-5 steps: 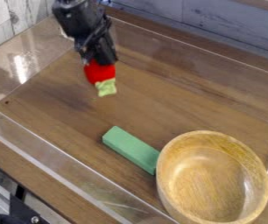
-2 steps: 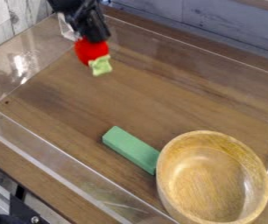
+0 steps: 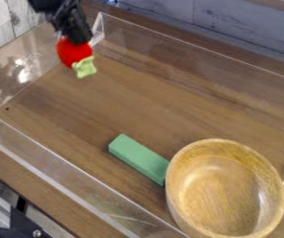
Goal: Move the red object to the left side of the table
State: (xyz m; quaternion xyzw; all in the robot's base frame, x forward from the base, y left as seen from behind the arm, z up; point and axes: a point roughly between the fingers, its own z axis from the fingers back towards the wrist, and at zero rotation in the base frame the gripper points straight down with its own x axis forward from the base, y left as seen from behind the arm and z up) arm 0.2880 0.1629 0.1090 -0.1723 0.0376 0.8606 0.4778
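The red object (image 3: 71, 52), a small round red toy fruit with a light green tip, hangs from my gripper (image 3: 72, 42) above the far left part of the brown wood-grain table (image 3: 170, 112). My black gripper comes down from the top left corner of the view and is shut on the fruit's upper side. The green tip points down and to the right. The fruit is lifted off the tabletop, close to the clear acrylic wall on the left.
A green rectangular block (image 3: 138, 157) lies on the table near the front. A large wooden bowl (image 3: 225, 191) stands at the front right. Low clear acrylic walls (image 3: 33, 153) border the tabletop.
The gripper has carried the red object to the left and toward the back of the table. The block and the bowl have not moved.
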